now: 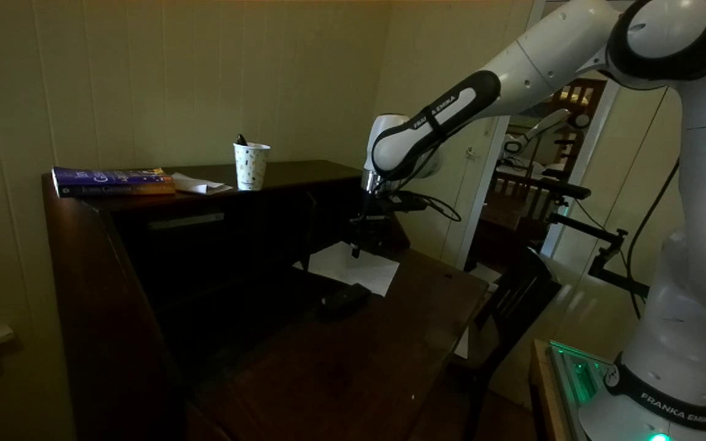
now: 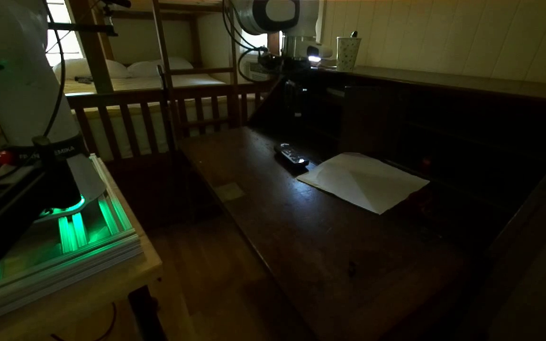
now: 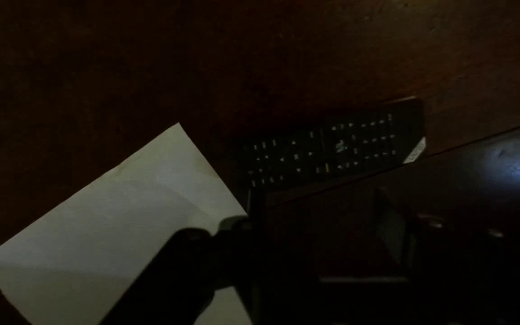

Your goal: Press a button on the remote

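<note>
A black remote with small white-marked buttons lies face up on the dark wooden desk. It shows in both exterior views, as the remote [image 1: 345,299] and the remote [image 2: 292,155]. In the wrist view the remote [image 3: 332,144] lies beyond the fingertips, its buttons uncovered. My gripper [image 3: 318,198] is open, with its two fingers wide apart and nothing between them. In an exterior view the gripper [image 2: 297,109] hangs above the desk, apart from the remote. In an exterior view the gripper [image 1: 362,242] is dark and its fingers are hard to make out.
A white paper sheet [image 1: 359,269] lies on the desk [image 2: 301,227] beside the remote. The desk's raised shelf unit stands behind, with a patterned cup [image 1: 250,166], a book [image 1: 111,182] and crumpled paper [image 1: 197,184] on top. A chair [image 1: 518,288] stands by the desk.
</note>
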Robot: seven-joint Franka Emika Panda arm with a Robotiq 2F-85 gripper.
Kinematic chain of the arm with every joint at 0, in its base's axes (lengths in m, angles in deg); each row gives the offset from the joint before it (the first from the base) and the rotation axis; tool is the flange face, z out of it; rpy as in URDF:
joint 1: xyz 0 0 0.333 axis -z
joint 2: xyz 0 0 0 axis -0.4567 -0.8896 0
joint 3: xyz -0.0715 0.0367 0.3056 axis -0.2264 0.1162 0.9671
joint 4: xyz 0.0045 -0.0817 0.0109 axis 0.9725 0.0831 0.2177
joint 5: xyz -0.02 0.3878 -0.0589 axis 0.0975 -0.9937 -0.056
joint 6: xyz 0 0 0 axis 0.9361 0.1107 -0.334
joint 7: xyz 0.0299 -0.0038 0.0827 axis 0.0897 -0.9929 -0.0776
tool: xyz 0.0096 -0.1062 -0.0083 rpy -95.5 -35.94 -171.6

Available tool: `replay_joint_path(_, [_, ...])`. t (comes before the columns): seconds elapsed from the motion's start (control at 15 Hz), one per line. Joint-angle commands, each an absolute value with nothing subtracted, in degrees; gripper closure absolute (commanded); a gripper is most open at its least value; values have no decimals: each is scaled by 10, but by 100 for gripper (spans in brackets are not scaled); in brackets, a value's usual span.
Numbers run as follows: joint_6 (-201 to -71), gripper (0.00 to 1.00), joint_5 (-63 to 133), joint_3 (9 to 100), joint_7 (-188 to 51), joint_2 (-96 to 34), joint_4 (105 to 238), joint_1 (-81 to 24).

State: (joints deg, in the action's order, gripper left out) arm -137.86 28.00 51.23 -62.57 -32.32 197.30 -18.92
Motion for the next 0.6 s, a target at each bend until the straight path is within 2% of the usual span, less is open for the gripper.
replay_joint_path(0.0, [-1353, 4, 259, 513, -616, -256, 2014, -195])
replay_joint_path(0.13, [-1349, 0, 261, 512, -621, -234, 2028, -195])
replay_joint_path(0.53, [-1353, 0, 272, 510, -623, -257, 2005, -194])
